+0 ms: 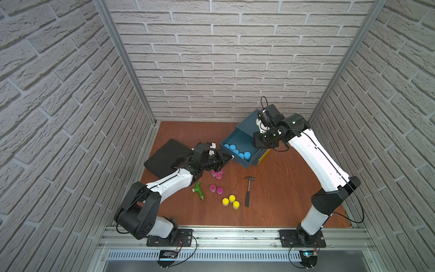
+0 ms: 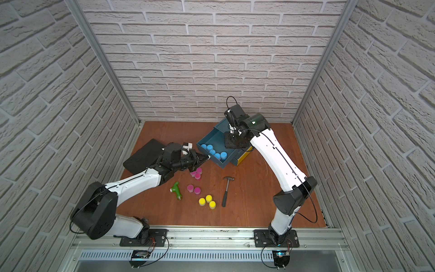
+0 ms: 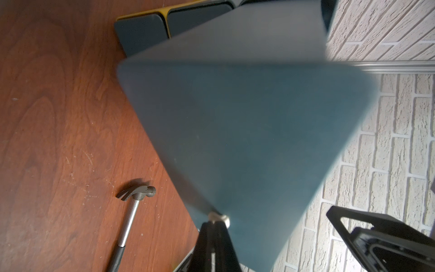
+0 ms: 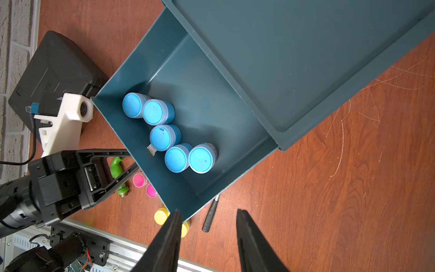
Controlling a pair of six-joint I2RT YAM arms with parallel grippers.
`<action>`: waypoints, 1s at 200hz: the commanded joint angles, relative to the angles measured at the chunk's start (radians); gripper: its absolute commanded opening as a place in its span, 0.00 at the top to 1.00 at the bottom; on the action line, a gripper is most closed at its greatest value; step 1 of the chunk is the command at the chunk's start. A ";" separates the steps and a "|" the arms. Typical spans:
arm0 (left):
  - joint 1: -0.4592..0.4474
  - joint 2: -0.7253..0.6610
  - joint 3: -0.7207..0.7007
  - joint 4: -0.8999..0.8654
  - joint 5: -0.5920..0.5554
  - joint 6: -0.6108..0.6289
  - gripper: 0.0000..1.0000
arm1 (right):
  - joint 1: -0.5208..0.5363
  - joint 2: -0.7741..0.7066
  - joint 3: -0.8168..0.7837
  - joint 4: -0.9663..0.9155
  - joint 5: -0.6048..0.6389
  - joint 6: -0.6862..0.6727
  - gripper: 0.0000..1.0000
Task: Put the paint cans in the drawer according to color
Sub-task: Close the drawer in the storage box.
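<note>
Left arm [image 1: 174, 181] reaches low to the drawer [image 4: 211, 106] front. Left gripper [image 3: 217, 222] is clamped on its knob [image 3: 219, 216]. Right gripper [image 4: 208, 210] hangs above the drawer, fingers apart, empty. Blue paint cans [image 4: 164, 137] sit inside the drawer. Pink paint cans [image 1: 216, 189] and yellow paint cans [image 1: 231, 201] stand before it.

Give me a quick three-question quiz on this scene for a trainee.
1. True or false: the three yellow-lidded paint cans sit inside the open teal plastic drawer.
2. How many blue-lidded paint cans stand in that drawer?
3. The left tool is shut on: A) a yellow-lidded paint can, B) the drawer's small metal knob, C) a blue-lidded paint can.
Key: 1 false, they stand on the brown wooden table; 2 five; 3 B.
</note>
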 commanded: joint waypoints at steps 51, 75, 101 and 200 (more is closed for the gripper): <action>-0.007 0.025 0.104 0.071 -0.023 0.024 1.00 | -0.014 -0.035 0.027 0.017 0.003 0.007 0.56; -0.007 0.063 0.125 0.087 -0.015 0.022 1.00 | -0.018 -0.038 0.031 0.017 0.007 0.008 0.56; -0.007 0.105 0.163 0.097 -0.010 0.024 1.00 | -0.025 -0.042 0.035 0.012 0.012 0.008 0.57; -0.007 0.351 0.405 0.108 0.062 0.046 1.00 | -0.052 -0.077 0.025 0.008 0.039 0.012 0.58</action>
